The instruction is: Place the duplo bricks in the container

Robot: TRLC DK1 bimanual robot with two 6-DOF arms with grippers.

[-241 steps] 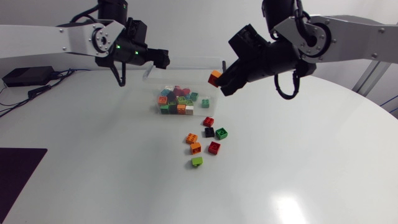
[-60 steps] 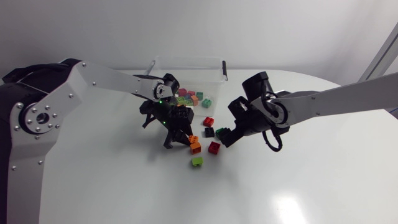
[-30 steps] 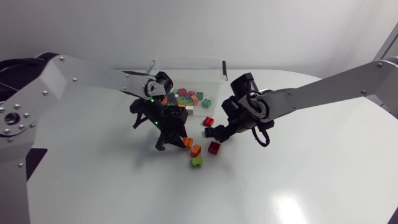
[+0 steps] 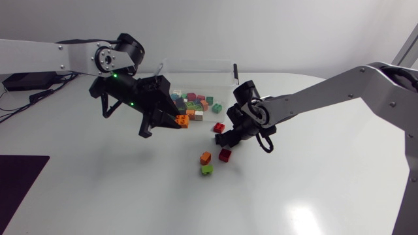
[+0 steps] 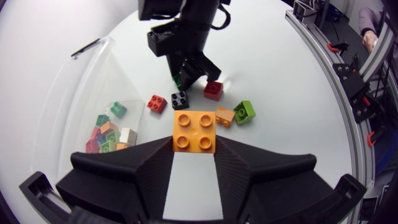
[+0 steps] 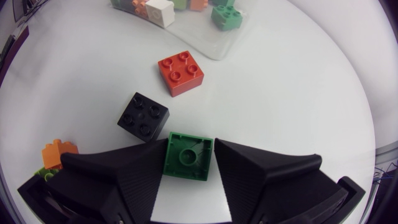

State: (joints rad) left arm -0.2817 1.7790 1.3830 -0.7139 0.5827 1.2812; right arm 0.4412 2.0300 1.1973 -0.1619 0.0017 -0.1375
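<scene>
"What has the left gripper [image 5: 194, 148] got?"

"An orange brick [image 5: 194, 131], pinched between both fingers. It's holding it up near the clear box [image 4: 196, 62], which has a heap of bricks [image 4: 194, 104] inside."

"And the right gripper [image 6: 188, 163]?"

"Low over the table, clamped on a green brick [image 6: 188, 155]. A black brick [image 6: 143, 116] and a red brick [image 6: 181, 73] lie just ahead of it, outside the box."

Head view overhead, wrist views close, downward, sharing red brick [image 4: 219, 127]
</scene>
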